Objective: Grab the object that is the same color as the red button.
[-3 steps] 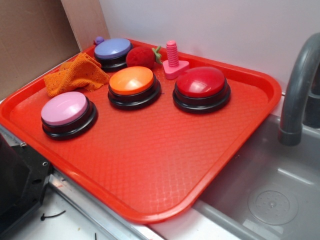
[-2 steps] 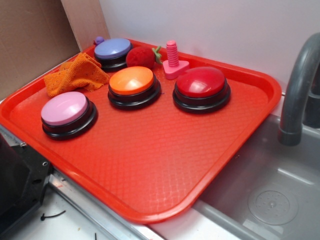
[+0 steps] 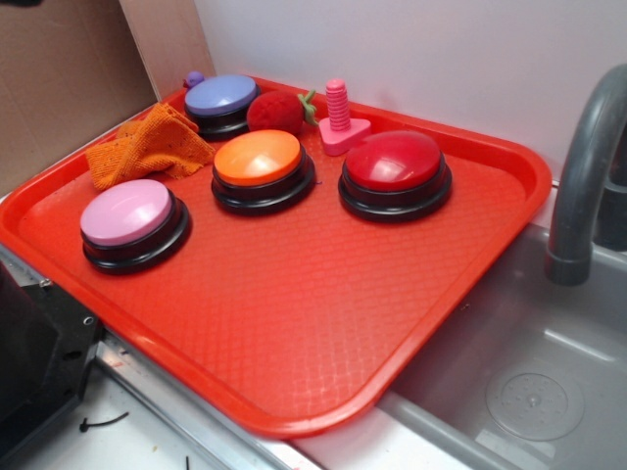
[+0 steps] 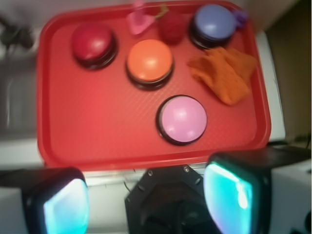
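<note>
The dark-red fuzzy strawberry (image 3: pixel 276 111) with a green stem sits at the back of the red tray (image 3: pixel 323 323), between the purple button (image 3: pixel 221 100) and the pink screw toy (image 3: pixel 340 117). The red button (image 3: pixel 395 172) stands to its right. In the wrist view the strawberry (image 4: pixel 171 26) is at the top, the red button (image 4: pixel 93 44) at upper left. My gripper (image 4: pixel 148 200) is open and empty, high above the tray's near edge, far from the strawberry. It is out of the exterior view.
An orange button (image 3: pixel 261 168), a pink button (image 3: pixel 133 222) and an orange cloth (image 3: pixel 147 147) also lie on the tray. A grey sink (image 3: pixel 529 382) with a faucet (image 3: pixel 583 186) is at the right. The black robot base (image 3: pixel 34 362) is at lower left.
</note>
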Motion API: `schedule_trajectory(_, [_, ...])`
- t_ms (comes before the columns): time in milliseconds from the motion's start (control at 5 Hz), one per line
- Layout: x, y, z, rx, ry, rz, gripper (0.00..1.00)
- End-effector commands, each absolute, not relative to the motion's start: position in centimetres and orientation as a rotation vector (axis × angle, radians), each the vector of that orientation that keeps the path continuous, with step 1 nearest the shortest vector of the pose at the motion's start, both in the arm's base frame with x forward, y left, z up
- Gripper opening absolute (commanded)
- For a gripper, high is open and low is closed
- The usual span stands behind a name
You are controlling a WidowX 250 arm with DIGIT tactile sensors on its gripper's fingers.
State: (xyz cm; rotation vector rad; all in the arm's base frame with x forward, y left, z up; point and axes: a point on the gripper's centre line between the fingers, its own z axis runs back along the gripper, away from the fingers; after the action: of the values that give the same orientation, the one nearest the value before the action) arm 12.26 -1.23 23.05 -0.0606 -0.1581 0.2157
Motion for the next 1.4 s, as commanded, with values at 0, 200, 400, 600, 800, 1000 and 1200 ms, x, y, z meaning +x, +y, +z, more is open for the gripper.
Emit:
schedule_trajectory(0, [15.9, 0.6, 20.3, -0.083, -0.195, 0.519, 1.00])
schedule_trajectory(200, [17.7, 1.6, 18.7, -0.090, -0.207, 0.647, 1.00])
schedule_trajectory(400, [20.3, 2.9, 16.3, -0.060, -0.252, 0.843, 1.00])
schedule_trajectory(600, [22.9, 3.7, 14.3, -0.056, -0.345, 1.035, 1.00])
schedule_trajectory(800, [25.6, 5.1, 11.8, -0.080, -0.342, 1.164, 1.00])
schedule_trajectory(1000, [27.3, 5.7, 10.6, -0.085, -0.350, 1.168, 1.00])
schedule_trajectory(1200, [29.6, 6.5, 8.4, -0.169, -0.332, 1.152, 1.00])
